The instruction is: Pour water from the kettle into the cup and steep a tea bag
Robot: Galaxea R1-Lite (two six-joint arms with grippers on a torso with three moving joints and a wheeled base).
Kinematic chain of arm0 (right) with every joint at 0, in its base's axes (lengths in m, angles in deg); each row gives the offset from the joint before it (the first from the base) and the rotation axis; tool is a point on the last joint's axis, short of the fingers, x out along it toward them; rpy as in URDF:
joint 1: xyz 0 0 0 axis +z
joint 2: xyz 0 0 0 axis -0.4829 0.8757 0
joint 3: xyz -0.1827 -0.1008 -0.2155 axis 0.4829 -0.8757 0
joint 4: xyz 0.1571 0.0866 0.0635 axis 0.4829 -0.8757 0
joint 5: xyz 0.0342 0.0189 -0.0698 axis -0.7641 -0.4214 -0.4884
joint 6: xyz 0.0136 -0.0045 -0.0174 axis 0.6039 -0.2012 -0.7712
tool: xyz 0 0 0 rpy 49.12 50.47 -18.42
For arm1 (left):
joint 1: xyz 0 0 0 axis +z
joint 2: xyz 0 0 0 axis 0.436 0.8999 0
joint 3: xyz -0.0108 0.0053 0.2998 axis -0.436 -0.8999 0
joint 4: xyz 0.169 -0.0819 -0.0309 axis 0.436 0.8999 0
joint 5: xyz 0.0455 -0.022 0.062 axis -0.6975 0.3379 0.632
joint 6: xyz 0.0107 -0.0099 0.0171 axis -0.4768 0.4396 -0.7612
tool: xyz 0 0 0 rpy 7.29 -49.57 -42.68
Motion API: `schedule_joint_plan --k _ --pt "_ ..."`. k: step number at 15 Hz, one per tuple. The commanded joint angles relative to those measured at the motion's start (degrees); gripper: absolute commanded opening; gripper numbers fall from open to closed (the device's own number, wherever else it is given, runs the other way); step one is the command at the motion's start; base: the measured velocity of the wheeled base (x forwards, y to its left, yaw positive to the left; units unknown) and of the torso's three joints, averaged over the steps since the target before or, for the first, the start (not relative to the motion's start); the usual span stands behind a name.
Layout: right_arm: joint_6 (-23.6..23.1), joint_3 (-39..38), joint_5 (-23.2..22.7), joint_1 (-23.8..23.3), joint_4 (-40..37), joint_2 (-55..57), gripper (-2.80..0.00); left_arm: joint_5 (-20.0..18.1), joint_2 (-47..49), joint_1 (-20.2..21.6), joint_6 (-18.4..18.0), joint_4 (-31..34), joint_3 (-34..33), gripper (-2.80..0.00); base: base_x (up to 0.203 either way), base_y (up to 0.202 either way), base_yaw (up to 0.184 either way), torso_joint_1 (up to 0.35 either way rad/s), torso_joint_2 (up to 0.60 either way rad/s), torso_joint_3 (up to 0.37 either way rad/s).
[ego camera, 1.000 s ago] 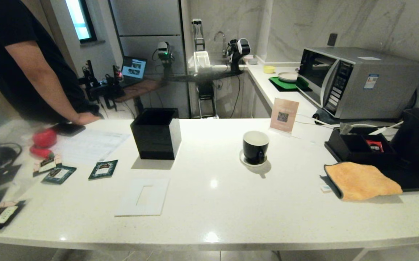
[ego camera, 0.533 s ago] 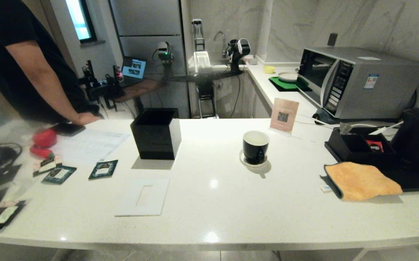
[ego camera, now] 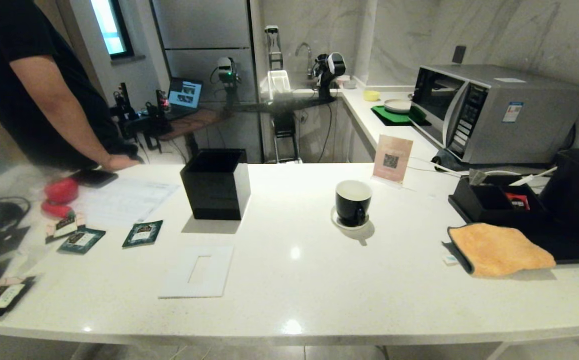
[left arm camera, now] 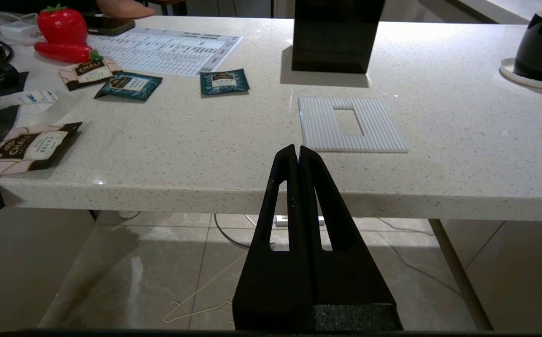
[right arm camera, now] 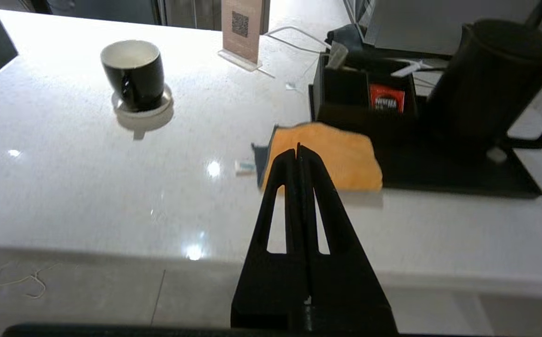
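Nothing has moved; the cup (ego camera: 353,204) is glossy black.

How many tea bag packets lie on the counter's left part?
4: one teal nearest the black box, one teal beside it, one pink by the red toys, one pink at the counter's edge.

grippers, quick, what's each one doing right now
Left gripper: closed, holding nothing, in front of the counter edge.
Right gripper: closed, holding nothing, short of the orange cloth.
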Motion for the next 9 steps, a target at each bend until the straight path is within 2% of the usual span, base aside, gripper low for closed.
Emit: schedule_joint_plan --k 1,5,9 --pt "-0.38 4.48 0.05 0.00 2.36 13.98 -2.80 0.03 0.02 0.01 0.04 -0.01 0.00 -2.80 0.000 0.000 0.000 0.000 0.00 0.000" --pt "-0.53 11.45 0.25 -0.10 12.49 30.98 -2.80 0.03 0.01 0.01 0.00 -0.01 0.00 -2.80 0.000 0.000 0.000 0.000 0.00 0.000" --pt "-0.53 21.03 0.30 -1.76 15.95 44.95 -2.80 0.03 0.09 0.01 0.07 -0.01 0.00 -2.80 0.000 0.000 0.000 0.000 0.00 0.000"
